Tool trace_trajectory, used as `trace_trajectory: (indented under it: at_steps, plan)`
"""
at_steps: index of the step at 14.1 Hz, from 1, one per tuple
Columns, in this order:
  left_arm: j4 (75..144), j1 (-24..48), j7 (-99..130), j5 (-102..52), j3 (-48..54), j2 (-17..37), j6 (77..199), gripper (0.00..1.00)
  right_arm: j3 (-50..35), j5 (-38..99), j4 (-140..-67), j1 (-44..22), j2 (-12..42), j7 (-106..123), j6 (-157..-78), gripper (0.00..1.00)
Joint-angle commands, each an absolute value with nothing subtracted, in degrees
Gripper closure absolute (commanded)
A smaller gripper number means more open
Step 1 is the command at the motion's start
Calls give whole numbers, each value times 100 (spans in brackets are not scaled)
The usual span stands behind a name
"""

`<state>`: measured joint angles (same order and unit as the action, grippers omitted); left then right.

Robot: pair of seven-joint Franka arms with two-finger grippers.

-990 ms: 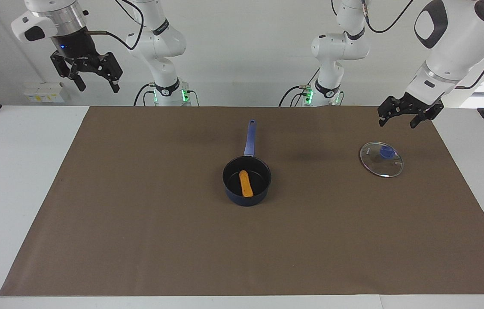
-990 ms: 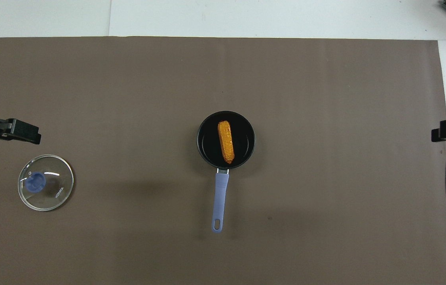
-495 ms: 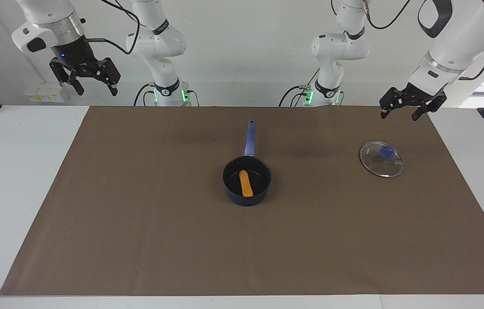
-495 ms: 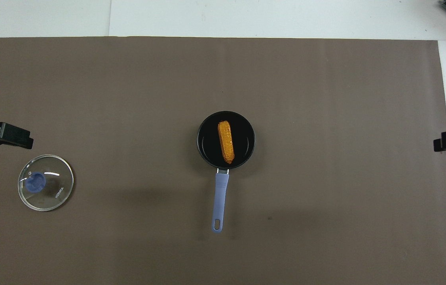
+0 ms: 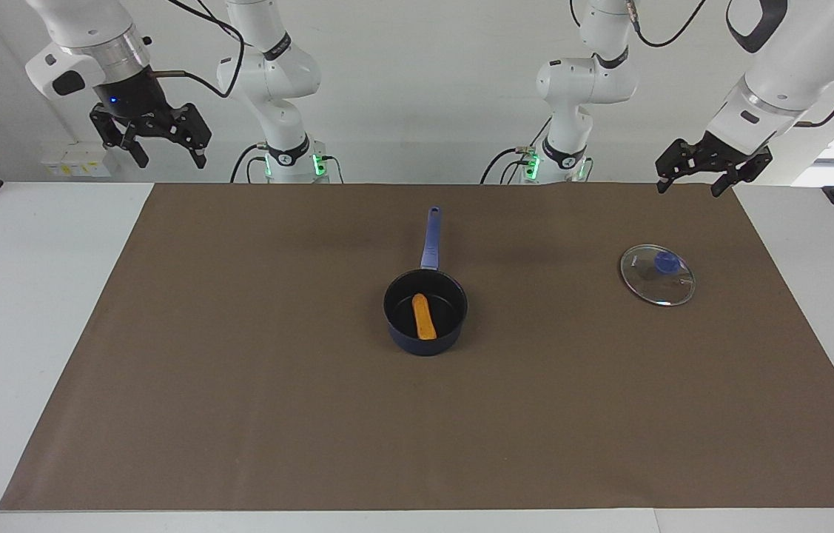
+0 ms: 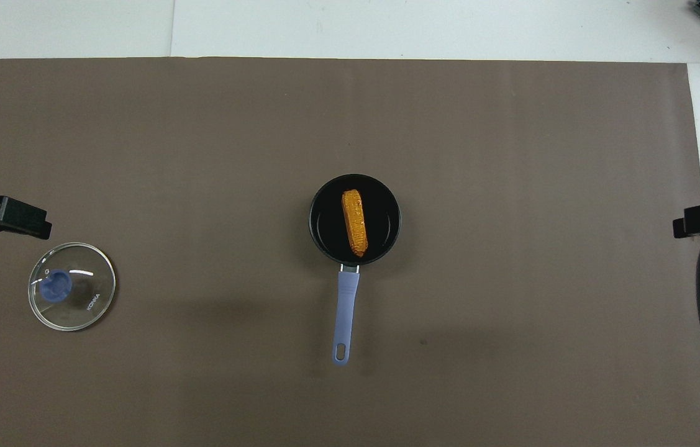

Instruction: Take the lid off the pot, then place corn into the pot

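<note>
facing view shows one pot, one corn and one lid, with two grippers above them. the corn lies inside the pot, on its black bottom, and the pot sits uncovered near the middle of the brown mat, its long blue handle pointing toward the robots. the lid rests flat on the mat, knob up, well apart from the pot, toward the left arm's end of the table. nothing stands between the pot and the lid. the left gripper hangs in the air over the left arm's end of the mat, fingers spread apart and holding nothing. the right gripper hangs high at the right arm's end, over the bare white table, fingers likewise apart and empty, touching nothing.
</note>
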<state>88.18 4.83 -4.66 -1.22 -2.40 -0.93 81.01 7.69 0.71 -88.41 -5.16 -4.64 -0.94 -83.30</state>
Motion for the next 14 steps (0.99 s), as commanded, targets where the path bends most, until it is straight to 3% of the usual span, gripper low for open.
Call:
trace_trajectory:
  at_steps: [1,14]
  plan:
    - [8525,527,-475,-105,-290,0,7857,0,791,-17,-9035,-589,-615,96,-8446,0]
    - [8578,536,-466,-132,-281,-26,7980,0,791,-149,-9044,-554,-598,167,-8587,0]
